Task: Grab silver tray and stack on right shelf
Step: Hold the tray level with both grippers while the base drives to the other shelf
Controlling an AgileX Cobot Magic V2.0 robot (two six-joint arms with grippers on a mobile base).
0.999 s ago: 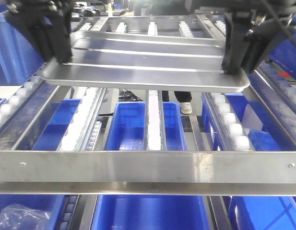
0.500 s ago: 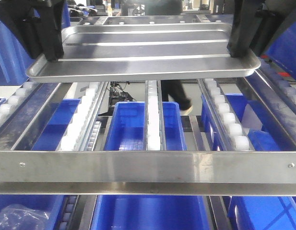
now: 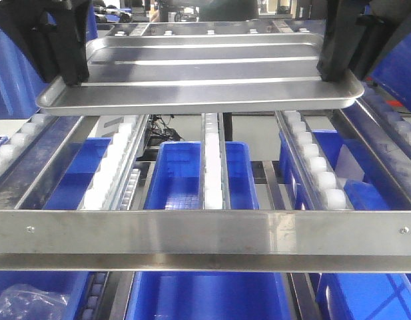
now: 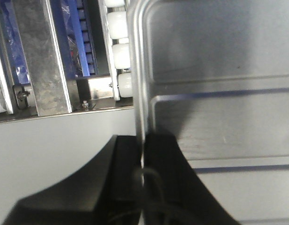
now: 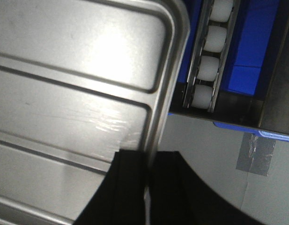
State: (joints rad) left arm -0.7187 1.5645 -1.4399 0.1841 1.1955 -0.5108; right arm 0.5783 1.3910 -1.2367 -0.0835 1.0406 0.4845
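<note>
Shelving of steel fills the view: the right shelf (image 3: 205, 233), with sloping rails of white rollers (image 3: 317, 167), and blue bins (image 3: 192, 177) on the level below. Over its far part the silver tray (image 3: 198, 73) hangs level, near edge clear of the rollers. Left gripper (image 4: 143, 150) is clamped on the tray's left rim, right gripper (image 5: 148, 168) on its right rim.

Background. Rows of open blue plastic bins (image 3: 192, 177) stand on a lower level. The bin at lower left holds a crumpled clear plastic bag (image 3: 28, 299). Below lies a smooth, pale grey floor (image 4: 55, 150), which carries a short strip of grey tape (image 5: 255, 152). The lighting is even and indoor.
</note>
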